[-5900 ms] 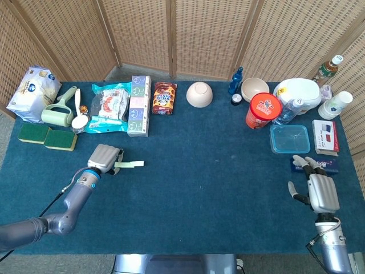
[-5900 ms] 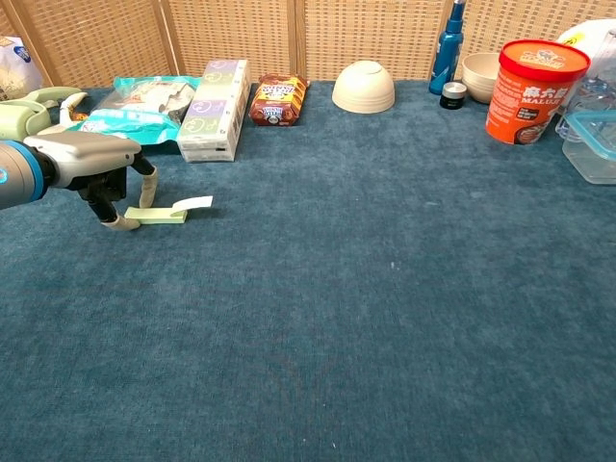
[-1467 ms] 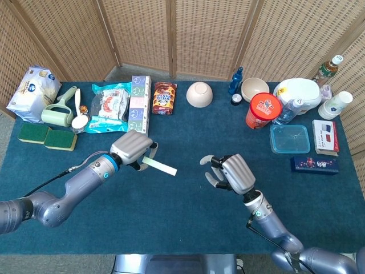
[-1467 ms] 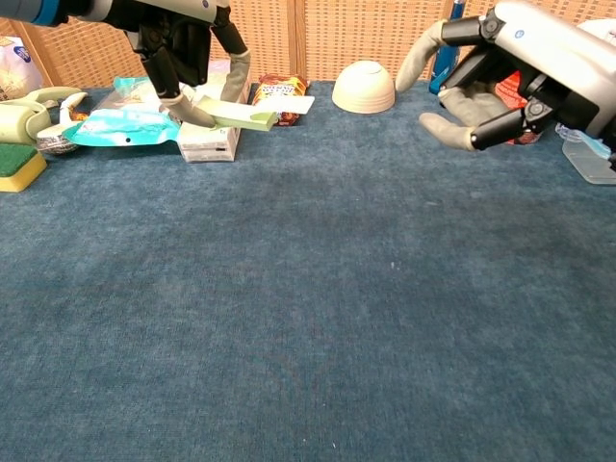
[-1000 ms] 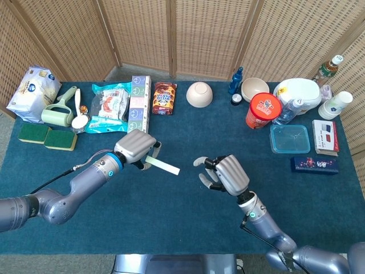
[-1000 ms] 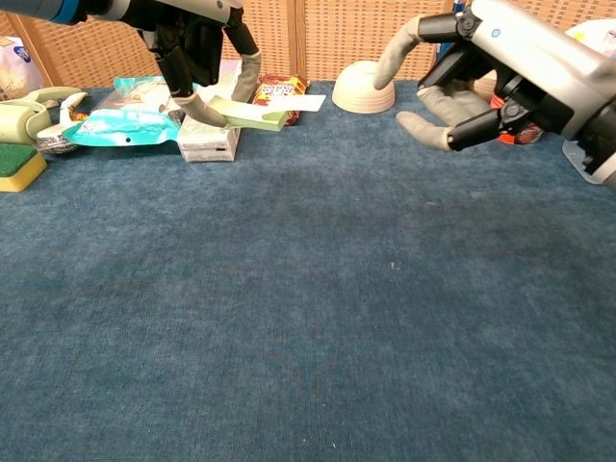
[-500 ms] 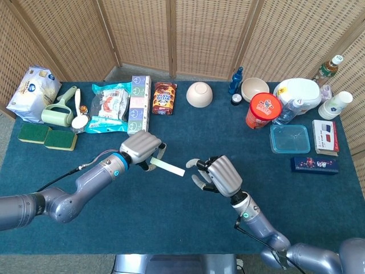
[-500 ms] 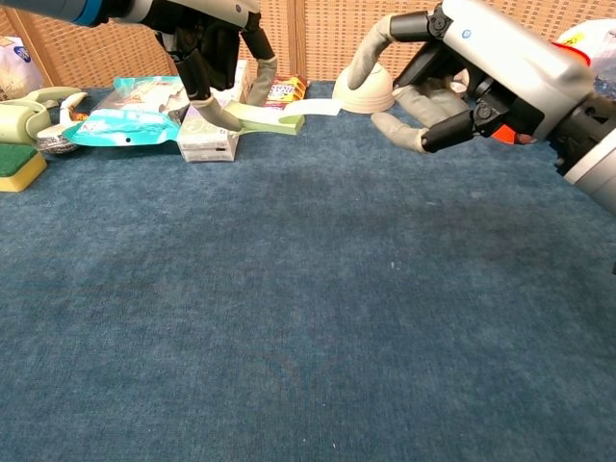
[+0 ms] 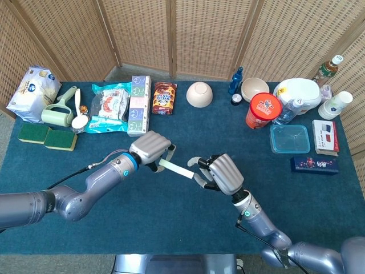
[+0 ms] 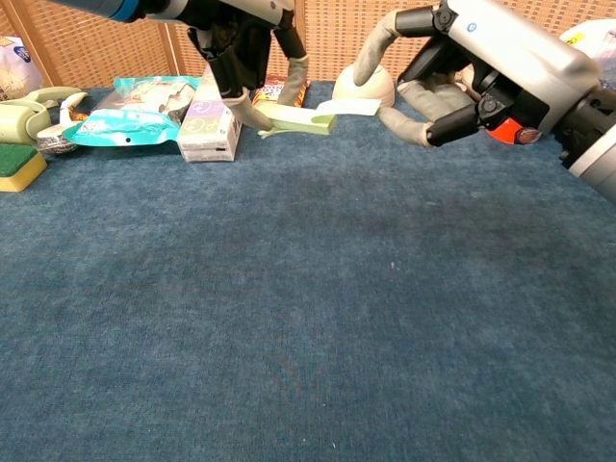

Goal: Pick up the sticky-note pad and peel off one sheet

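Note:
My left hand (image 9: 151, 148) (image 10: 252, 43) holds the pale green sticky-note pad (image 9: 173, 166) (image 10: 300, 118) in the air above the middle of the blue table. The pad's top sheet (image 10: 349, 107) curls up and sticks out toward the right. My right hand (image 9: 221, 173) (image 10: 481, 67) hovers just right of the pad with its fingers spread. Its fingertips (image 10: 371, 58) reach around the free end of the sheet, very near it, but I cannot tell whether they touch it.
Along the far edge stand a tissue box (image 9: 138, 105), a snack pack (image 9: 164, 98), an upturned bowl (image 9: 199, 94), a blue bottle (image 9: 236, 80) and a red tub (image 9: 263, 110). Sponges (image 9: 47, 136) lie at left, a clear container (image 9: 290, 138) at right.
My left hand lifted the pad off the table earlier and has carried it further right. My right hand has come in from the right until its fingertips reach the sheet's free end.

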### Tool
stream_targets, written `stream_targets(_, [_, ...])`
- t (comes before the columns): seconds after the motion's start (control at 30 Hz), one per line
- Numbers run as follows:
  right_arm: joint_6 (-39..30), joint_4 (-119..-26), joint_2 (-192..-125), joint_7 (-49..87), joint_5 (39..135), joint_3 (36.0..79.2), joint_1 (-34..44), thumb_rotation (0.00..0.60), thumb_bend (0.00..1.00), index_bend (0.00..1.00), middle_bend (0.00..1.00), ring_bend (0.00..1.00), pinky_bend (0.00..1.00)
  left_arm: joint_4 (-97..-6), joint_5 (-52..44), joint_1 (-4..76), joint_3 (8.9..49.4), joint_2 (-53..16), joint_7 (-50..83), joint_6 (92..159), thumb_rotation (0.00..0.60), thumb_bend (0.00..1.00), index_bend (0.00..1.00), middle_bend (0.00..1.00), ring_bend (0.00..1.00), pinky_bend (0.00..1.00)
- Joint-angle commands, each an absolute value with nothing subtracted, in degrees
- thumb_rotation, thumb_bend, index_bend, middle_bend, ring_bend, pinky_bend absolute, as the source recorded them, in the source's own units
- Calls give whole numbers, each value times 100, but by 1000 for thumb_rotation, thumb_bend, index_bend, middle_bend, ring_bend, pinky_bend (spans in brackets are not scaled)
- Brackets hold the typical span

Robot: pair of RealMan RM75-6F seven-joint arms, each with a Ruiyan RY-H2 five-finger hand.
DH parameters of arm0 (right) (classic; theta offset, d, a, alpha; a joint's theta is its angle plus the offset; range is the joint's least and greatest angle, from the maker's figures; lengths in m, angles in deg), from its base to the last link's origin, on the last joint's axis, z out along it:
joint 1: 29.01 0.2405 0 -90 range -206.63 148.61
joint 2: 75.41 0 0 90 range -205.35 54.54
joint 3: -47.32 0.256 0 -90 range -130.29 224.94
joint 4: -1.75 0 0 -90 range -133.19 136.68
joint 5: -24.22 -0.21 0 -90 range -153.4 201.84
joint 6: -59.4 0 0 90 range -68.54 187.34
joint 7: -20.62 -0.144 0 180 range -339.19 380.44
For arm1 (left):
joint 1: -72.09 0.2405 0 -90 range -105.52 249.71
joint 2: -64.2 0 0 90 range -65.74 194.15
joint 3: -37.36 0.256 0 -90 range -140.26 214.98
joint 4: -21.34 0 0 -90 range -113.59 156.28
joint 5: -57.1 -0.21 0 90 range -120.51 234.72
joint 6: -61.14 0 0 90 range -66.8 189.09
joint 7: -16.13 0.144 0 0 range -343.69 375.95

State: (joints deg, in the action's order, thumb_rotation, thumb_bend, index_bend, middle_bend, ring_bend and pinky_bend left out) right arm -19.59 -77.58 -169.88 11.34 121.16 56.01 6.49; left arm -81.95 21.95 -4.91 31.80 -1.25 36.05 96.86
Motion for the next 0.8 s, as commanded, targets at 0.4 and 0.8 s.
stream_targets(0.4, [-2010,-7769,-17002,1116,12126,5535,659,600,422,426,935,910,825,-8121,2332,-607,3273,-168,3541,9768,600,479,849,1000,1000,1000])
stream_targets(0.8, [-2021,-7778,-17040,1135,12109,5542,689,600,426,441,937,911,825,-8117,2311,-658,3288,-185,3460,9748,600,480,849,1000,1000,1000])
